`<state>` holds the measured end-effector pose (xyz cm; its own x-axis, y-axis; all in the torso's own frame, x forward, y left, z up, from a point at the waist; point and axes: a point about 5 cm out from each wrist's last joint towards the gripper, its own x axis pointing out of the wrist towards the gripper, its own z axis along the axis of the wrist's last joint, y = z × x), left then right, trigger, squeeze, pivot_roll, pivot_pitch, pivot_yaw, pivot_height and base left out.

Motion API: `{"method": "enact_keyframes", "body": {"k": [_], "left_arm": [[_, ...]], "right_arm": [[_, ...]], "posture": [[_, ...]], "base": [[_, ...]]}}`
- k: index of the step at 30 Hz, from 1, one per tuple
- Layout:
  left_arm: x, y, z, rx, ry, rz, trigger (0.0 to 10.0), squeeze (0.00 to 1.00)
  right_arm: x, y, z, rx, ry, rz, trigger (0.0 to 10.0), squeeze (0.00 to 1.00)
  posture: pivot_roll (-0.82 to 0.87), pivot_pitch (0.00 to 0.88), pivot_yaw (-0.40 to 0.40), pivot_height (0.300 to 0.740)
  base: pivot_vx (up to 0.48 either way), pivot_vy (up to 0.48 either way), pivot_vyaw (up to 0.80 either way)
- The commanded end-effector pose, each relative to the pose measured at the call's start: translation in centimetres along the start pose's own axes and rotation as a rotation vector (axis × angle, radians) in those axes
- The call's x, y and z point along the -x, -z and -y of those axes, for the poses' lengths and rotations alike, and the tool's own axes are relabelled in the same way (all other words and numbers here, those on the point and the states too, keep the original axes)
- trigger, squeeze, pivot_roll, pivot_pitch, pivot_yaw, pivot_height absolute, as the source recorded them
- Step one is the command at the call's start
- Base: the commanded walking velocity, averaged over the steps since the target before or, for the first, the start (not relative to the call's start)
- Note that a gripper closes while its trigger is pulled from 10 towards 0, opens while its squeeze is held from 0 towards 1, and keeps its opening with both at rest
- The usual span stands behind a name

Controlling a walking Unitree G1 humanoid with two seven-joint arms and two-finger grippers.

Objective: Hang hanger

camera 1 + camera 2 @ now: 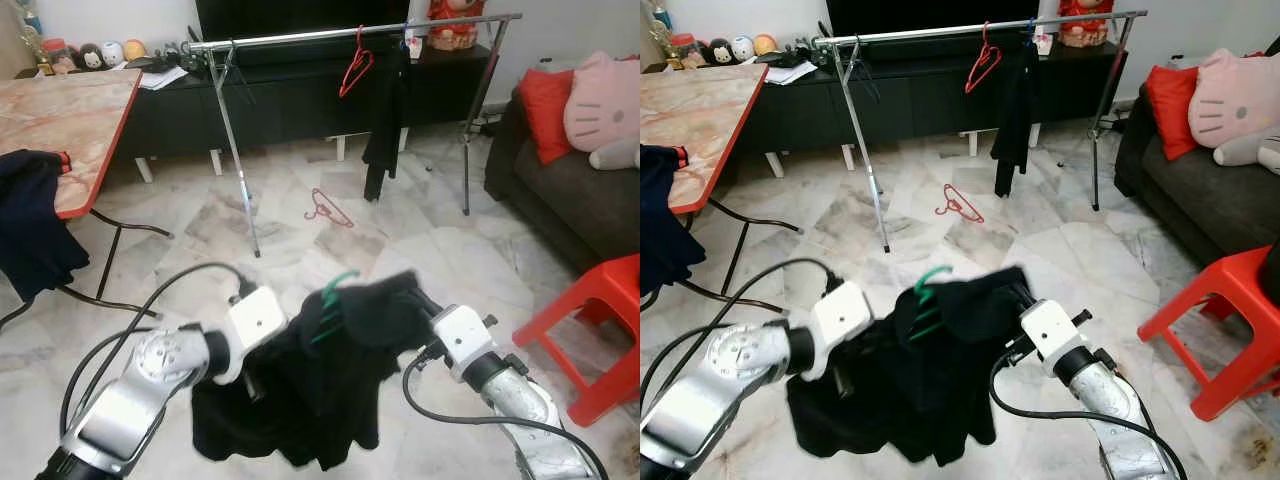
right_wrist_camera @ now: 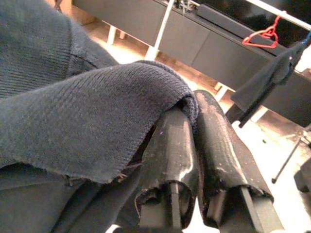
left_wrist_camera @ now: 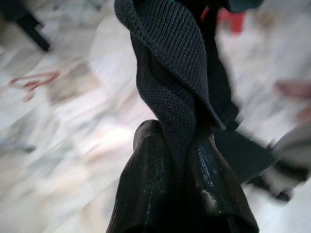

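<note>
Between our two grippers hangs a dark knit garment [image 1: 310,400] on a green hanger [image 1: 332,300]. Our left gripper [image 3: 182,160] has its two black fingers [image 3: 146,194] closed on a twisted fold of the fabric. Our right gripper [image 2: 194,126] has its fingers [image 2: 170,155] pressed nearly together, with a folded edge of the same knit caught between them. In the head views the garment drapes below both wrists, and the green hanger's hook pokes up from the top of the cloth, between the two white wrist housings.

Ahead of us on the marble floor [image 1: 300,240] stands a metal clothes rail [image 1: 300,36]. A red hanger [image 1: 355,68] hangs empty on its bar, and just beside it a dark garment [image 1: 383,130] hangs down. Another red hanger [image 1: 327,209] lies on the floor under the rail. To our left is a table [image 1: 60,130] with dark cloth [image 1: 30,220] draped over its edge; to our right are a sofa [image 1: 570,200] and a red stool [image 1: 595,320].
</note>
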<state>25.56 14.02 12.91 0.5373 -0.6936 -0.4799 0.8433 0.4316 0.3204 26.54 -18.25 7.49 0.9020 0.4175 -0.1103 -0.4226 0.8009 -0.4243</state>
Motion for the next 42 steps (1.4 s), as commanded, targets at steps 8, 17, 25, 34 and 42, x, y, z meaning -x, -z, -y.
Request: {"method": "enact_keyframes", "body": {"k": [8,17,25,34,42], "left_arm": [[2.7,2.8,-1.8,-0.119,0.028,-0.112,10.0,0.0],[4.9,1.4,-3.6,-0.154,0.08,-0.011,10.0,0.0],[5.4,0.1,-2.8,-0.242,0.214,0.077,10.0,0.0],[7.1,2.1,1.4,-0.317,0.635,-0.105,10.0,0.0],[6.0,1.2,-0.3,-0.333,0.47,-0.005,10.0,0.0]], "right_arm": [[0.0,0.3,0.3,0.033,-0.027,-0.017,0.0,0.0],[0.0,0.5,0.1,0.041,-0.045,-0.03,0.0,0.0],[0.0,0.7,-0.3,0.038,-0.062,-0.04,0.0,0.0],[-0.1,0.7,0.0,0.043,-0.062,-0.046,0.0,0.0],[-0.1,0.8,-0.3,0.043,-0.073,-0.048,0.0,0.0]], "posture": [[-0.07,0.0,-0.005,0.74],[-0.06,0.0,-0.016,0.74],[-0.06,0.0,-0.019,0.74],[-0.06,0.0,-0.026,0.74],[-0.07,0.0,-0.027,0.74]], "base": [[0.0,0.0,0.0],[0.0,0.0,0.0],[0.0,0.0,0.0],[0.0,0.0,0.0],[0.0,0.0,0.0]]}}
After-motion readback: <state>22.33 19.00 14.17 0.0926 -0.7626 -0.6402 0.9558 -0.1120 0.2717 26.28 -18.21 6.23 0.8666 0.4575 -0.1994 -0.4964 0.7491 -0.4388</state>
